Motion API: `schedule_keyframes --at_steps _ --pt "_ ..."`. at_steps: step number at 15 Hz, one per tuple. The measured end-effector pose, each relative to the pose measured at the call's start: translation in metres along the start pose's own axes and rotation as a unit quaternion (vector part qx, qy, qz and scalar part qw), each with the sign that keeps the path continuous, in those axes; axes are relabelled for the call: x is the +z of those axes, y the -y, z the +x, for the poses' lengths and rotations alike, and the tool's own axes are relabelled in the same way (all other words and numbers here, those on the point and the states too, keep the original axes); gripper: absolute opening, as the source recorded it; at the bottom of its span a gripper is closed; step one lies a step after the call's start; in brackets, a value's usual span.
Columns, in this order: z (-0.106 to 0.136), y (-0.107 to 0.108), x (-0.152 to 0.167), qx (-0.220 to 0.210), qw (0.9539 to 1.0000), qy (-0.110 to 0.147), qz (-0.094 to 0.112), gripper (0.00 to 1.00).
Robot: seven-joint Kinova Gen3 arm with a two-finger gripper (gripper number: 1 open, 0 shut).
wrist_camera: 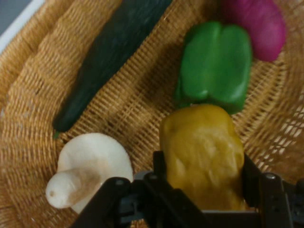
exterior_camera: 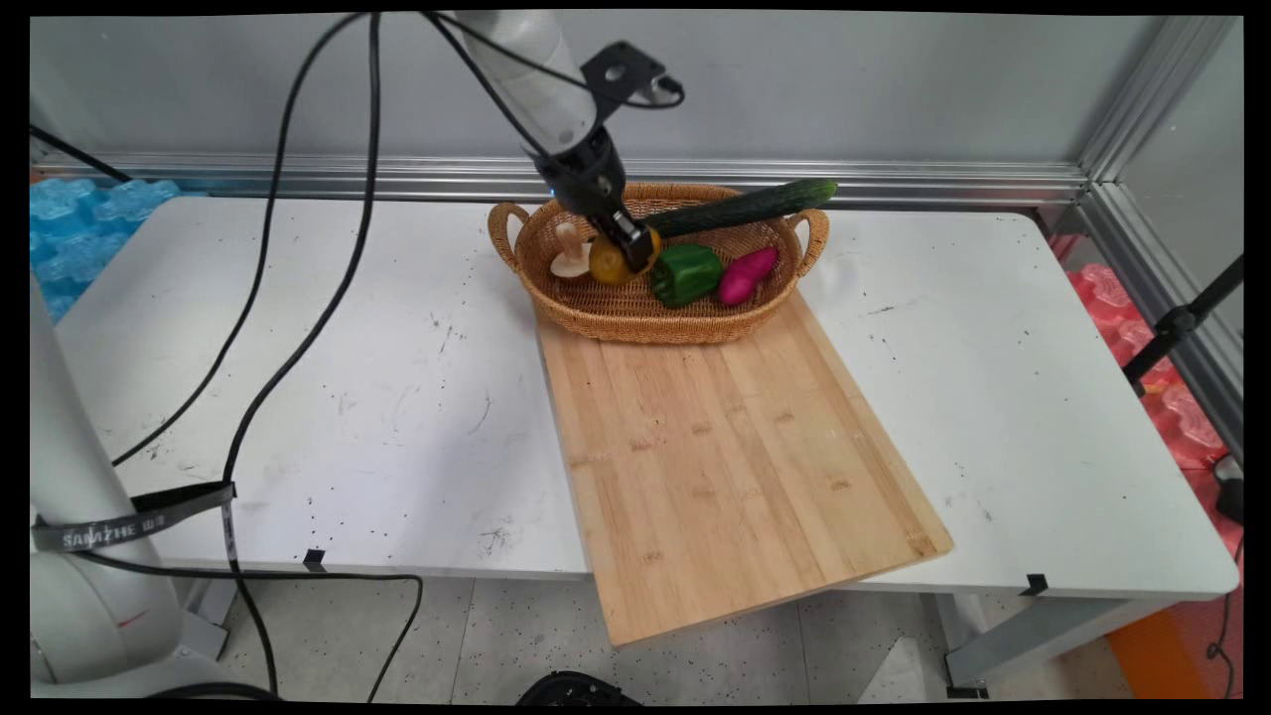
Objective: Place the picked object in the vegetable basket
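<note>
My gripper (exterior_camera: 629, 248) reaches down into the wicker basket (exterior_camera: 596, 313) and is shut on a yellow bell pepper (exterior_camera: 608, 264). The hand view shows the yellow pepper (wrist_camera: 203, 156) squeezed between the two black fingers (wrist_camera: 159, 166). A white mushroom (exterior_camera: 569, 254) lies just to its left, and the same mushroom (wrist_camera: 88, 166) sits beside the linkage in the hand view. A green bell pepper (exterior_camera: 686, 273) and a magenta sweet potato (exterior_camera: 747, 274) lie to the right. A long dark cucumber (exterior_camera: 745, 208) rests across the basket's back rim.
A bamboo cutting board (exterior_camera: 725, 447) lies in front of the basket and overhangs the white table's (exterior_camera: 348, 397) near edge. Black cables (exterior_camera: 298, 298) hang over the table's left half. A metal rail runs along the back wall.
</note>
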Motion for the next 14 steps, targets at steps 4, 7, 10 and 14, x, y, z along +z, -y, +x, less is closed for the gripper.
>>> schedule_keyframes --at_steps 4,7,10,14 --pt "-0.007 0.011 0.029 -0.019 0.9997 0.013 -0.004 0.0" --pt "-0.01 0.015 0.044 -0.029 0.9994 0.018 -0.009 0.0" --pt "-0.013 0.018 0.056 -0.036 0.999 0.02 -0.015 0.0" --pt "-0.012 0.019 0.06 -0.034 0.999 0.013 -0.027 1.0"
